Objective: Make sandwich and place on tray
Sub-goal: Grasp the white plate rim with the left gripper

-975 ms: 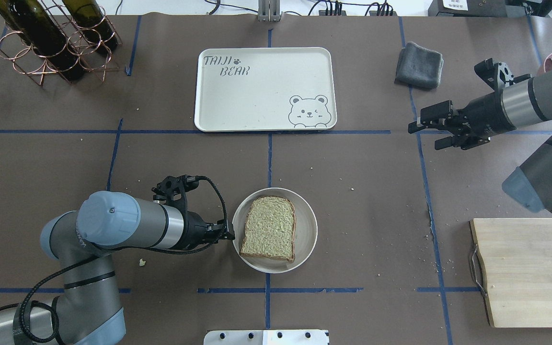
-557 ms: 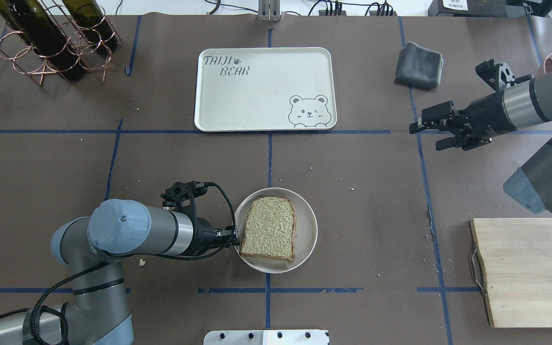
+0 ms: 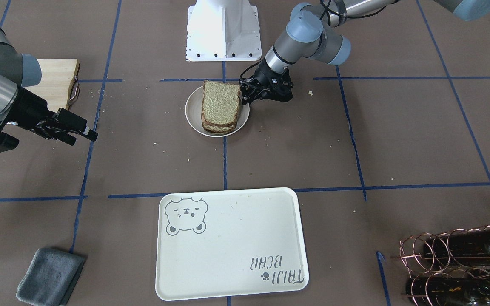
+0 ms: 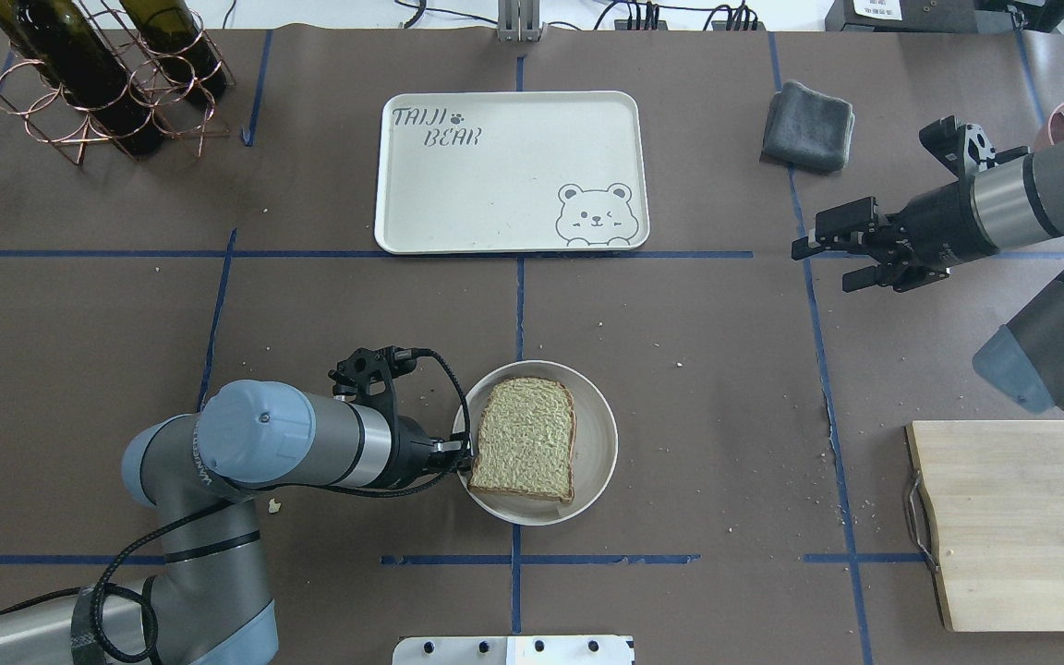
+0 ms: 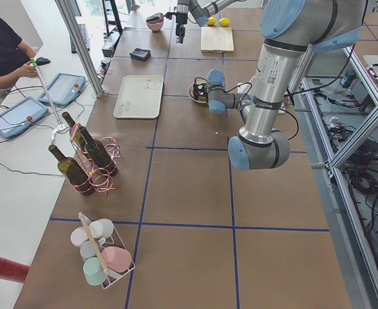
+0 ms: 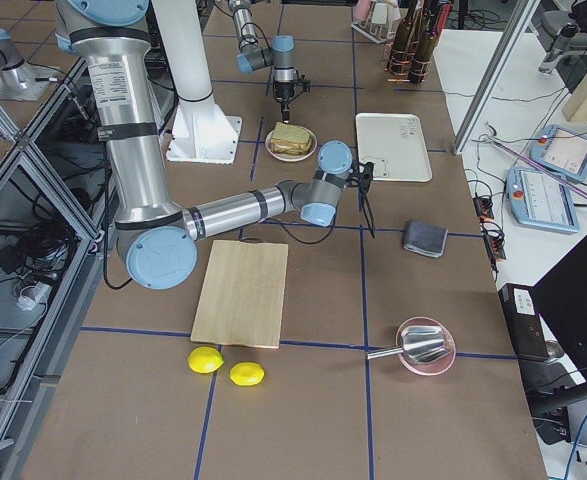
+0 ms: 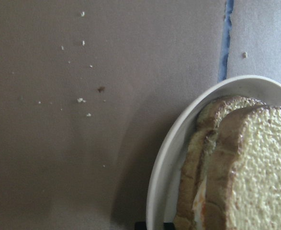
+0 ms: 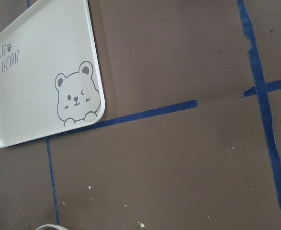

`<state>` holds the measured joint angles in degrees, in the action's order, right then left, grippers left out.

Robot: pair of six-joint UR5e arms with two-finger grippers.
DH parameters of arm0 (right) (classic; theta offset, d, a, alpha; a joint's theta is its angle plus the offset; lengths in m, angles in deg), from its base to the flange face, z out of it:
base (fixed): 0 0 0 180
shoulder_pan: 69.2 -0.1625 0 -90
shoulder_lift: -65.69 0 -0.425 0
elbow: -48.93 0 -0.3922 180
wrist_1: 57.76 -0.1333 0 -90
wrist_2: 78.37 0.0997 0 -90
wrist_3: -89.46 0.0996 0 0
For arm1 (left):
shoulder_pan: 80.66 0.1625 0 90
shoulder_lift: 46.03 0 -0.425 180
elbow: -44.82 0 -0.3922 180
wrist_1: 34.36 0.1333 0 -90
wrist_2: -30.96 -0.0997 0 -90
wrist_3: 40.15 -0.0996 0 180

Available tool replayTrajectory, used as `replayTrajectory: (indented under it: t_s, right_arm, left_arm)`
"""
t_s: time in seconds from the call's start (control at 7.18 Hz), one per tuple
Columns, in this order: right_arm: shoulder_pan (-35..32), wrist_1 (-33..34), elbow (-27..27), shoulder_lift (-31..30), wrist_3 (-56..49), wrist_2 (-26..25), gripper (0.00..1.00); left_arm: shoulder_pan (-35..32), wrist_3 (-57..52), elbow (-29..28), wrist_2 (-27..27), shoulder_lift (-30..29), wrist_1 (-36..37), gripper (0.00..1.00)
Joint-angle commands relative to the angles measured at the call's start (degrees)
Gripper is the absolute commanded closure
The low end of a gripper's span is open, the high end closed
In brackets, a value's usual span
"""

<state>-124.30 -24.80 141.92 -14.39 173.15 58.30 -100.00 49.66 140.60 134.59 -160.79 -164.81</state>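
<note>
My left claw (image 4: 458,453) sits low at the left rim of the round off-white plate (image 4: 601,434), its tips right against the rim and just beside the sandwich (image 4: 525,453). Its fingers are only a little apart and closing, but I cannot tell whether they have hold of anything. My right claw (image 4: 823,263) hangs well off to the right with its fingers spread and nothing between them.

The only writing I can read is the grey "TAIJI BEAR" on the cream tray (image 4: 495,185), with a paw print beside it and a winking bear face in the opposite corner.

The sandwich lies on the plate, not on the tray: two tan slices with dark brown crust, stacked, with a sliver of pale filling showing between them in my left wrist view.

The tray lies across the desk (image 4: 680,416) beyond the plate, with bare brown paper and blue tape lines between them. A folded grey cloth (image 4: 807,125) lies beyond my right claw, a wooden cutting board (image 4: 1021,526) lies at the near right, and a copper wire rack of dark bottles (image 4: 98,83) stands at the far left.
</note>
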Motion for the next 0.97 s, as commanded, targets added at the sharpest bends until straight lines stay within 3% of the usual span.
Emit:
replayTrajectory:
  t_s: [0.0, 0.28, 0.42, 0.56, 0.84]
  right_arm:
    - [0.0, -0.09, 0.18, -0.42, -0.02, 0.0, 0.0]
    - [0.0, -0.18, 0.18, -0.42, -0.02, 0.0, 0.0]
    - [0.0, -0.18, 0.18, -0.42, -0.02, 0.0, 0.0]
    - [0.0, -0.18, 0.18, -0.51, -0.02, 0.0, 0.0]
    - [-0.09, -0.18, 0.35, -0.51, -0.02, 0.09, 0.0]
  left_arm:
    - [0.0, -0.07, -0.86, -0.09, -0.12, -0.07, 0.81]
    - [0.0, -0.07, -0.86, 0.0, -0.21, -0.07, 0.86]
    - [0.0, 0.1, -0.34, 0.0, -0.21, -0.15, 1.0]
    - [-0.43, 0.8, 1.32, -0.7, -0.56, -0.16, 1.0]
    - [-4.55, 12.62, 3.96, -1.23, -0.99, -0.24, 1.0]
